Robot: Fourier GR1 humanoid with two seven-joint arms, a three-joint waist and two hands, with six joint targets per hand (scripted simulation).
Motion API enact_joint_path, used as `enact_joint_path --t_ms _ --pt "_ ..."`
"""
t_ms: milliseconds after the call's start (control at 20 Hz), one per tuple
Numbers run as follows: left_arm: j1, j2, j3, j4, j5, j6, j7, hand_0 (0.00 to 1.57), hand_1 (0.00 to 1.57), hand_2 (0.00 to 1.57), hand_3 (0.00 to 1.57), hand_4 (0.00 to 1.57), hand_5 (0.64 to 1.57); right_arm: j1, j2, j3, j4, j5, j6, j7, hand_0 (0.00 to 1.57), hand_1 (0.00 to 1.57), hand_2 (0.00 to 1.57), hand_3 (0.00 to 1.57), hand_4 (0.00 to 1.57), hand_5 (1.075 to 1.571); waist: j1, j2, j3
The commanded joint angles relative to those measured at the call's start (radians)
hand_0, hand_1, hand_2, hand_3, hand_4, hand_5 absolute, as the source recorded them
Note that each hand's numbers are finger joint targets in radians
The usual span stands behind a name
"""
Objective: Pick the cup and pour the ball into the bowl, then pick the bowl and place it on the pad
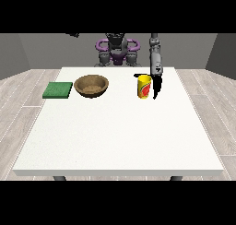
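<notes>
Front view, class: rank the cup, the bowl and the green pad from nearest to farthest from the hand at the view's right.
1. The yellow cup, right beside the hand at the view's right, on its left in the view.
2. The wooden bowl, farther left, near the table's middle.
3. The green pad, farthest, by the table's left edge.

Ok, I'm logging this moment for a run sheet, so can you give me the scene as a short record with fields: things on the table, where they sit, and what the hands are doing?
table: white table
cup: yellow cup, upright, right of centre
bowl: brown wooden bowl, upright, left of the cup
pad: green pad, flat, left of the bowl, apart from it
ball: not visible
hand at the view's right: black hand, fingers pointing down, right beside the cup
hand at the view's left: only a dark bit at the top, state unclear
pouring: not yet done
</notes>
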Motion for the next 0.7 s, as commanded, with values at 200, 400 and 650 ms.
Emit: enact_joint_path --t_ms 200,400,650 --pt "0.011 0.044 -0.004 0.061 -0.109 0.224 -0.179 1.32 1.32 1.57 1.57 1.0 1.497 0.045 -0.032 -0.038 -0.082 -0.066 0.065 -0.006 0.0 0.0 0.0 0.0 0.0 1.562 -0.076 0.065 0.0005" --pt "-0.014 0.019 -0.023 0.114 -0.145 0.297 -0.2 1.32 1.32 1.57 1.57 1.07 1.487 -0.006 -0.055 -0.117 -0.078 -0.115 0.047 0.023 0.0 0.0 0.0 0.0 0.07 1.562 -0.055 0.083 -0.0001" --pt "-0.037 0.026 -0.094 0.083 -0.215 0.345 -0.08 1.34 1.34 1.57 1.57 1.1 1.498 0.071 -0.052 -0.155 0.017 -0.153 0.079 0.028 0.0 0.0 0.0 0.0 0.12 1.559 -0.01 -0.087 0.0014"
